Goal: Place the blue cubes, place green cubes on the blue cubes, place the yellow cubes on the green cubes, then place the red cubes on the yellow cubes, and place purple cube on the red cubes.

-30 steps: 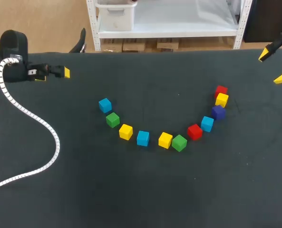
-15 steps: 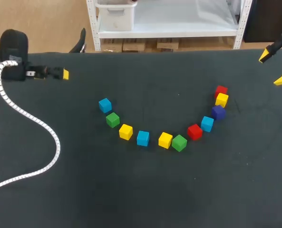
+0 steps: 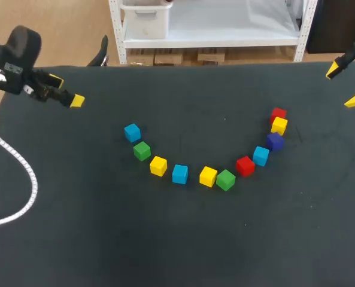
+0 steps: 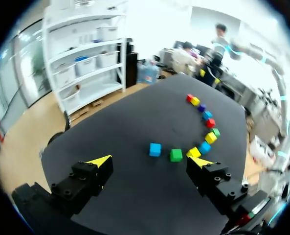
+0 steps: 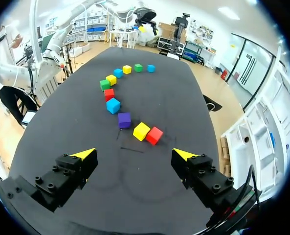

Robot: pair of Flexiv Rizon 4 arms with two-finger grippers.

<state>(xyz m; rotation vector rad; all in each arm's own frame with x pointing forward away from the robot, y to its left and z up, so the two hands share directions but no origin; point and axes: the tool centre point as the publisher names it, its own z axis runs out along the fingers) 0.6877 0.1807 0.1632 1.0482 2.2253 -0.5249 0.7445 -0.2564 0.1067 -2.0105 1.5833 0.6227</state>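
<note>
Hovering open, left pincer (image 3: 66, 89) faces nearest blue cube (image 3: 132, 132), well ahead on worktop (image 3: 177, 239); right pincer (image 3: 343, 85), also open, lies farther off.

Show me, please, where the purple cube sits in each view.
Head view: purple cube, third from the arc's right end.
Left wrist view: purple cube, third from the arc's far end.
Right wrist view: purple cube, third from the arc's near end.
Shared landmark: the red cube ending that arc.
</note>
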